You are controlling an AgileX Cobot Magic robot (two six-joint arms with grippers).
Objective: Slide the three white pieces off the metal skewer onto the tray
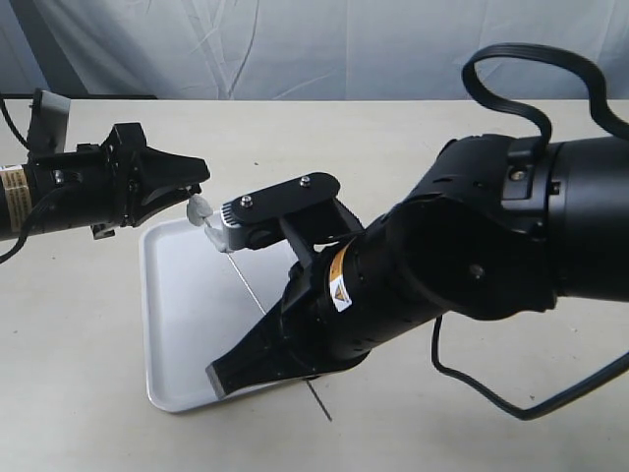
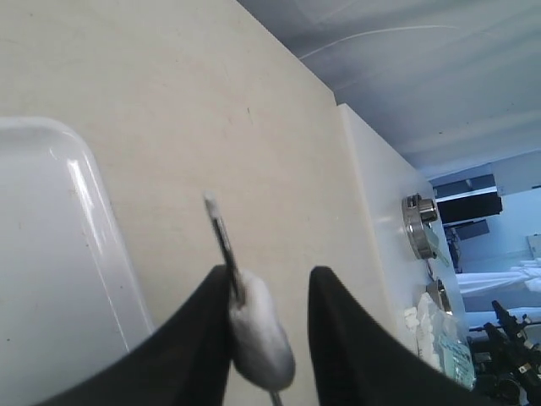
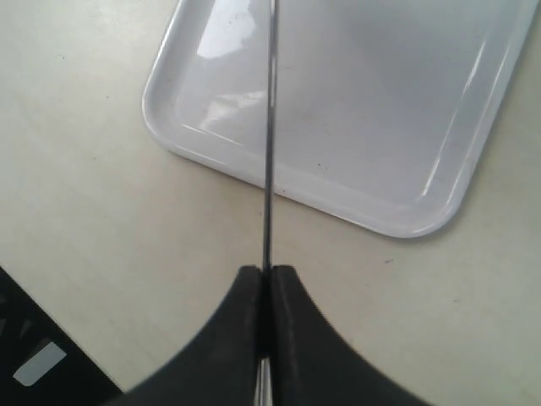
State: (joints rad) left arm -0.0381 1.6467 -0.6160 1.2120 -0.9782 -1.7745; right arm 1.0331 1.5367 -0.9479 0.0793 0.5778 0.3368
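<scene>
A pale cream worktop point(image 1: 393, 147) with a matte, faintly speckled surface carries everything. Flat on it, left of the middle in the exterior view, lies a glossy white tray point(image 1: 182, 324) with rounded corners and a low rim.

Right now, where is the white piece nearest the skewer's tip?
The white piece sits left of centre in the exterior view, on the skewer, just outside the open fingers of the left claw, near the upper rim of the tray.

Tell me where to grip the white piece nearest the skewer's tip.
Pinch the white piece across its flanks, one finger each side of the metal skewer, coming from the free tip end. The right gripper clamps the other end, so it likely slides off only there.
</scene>
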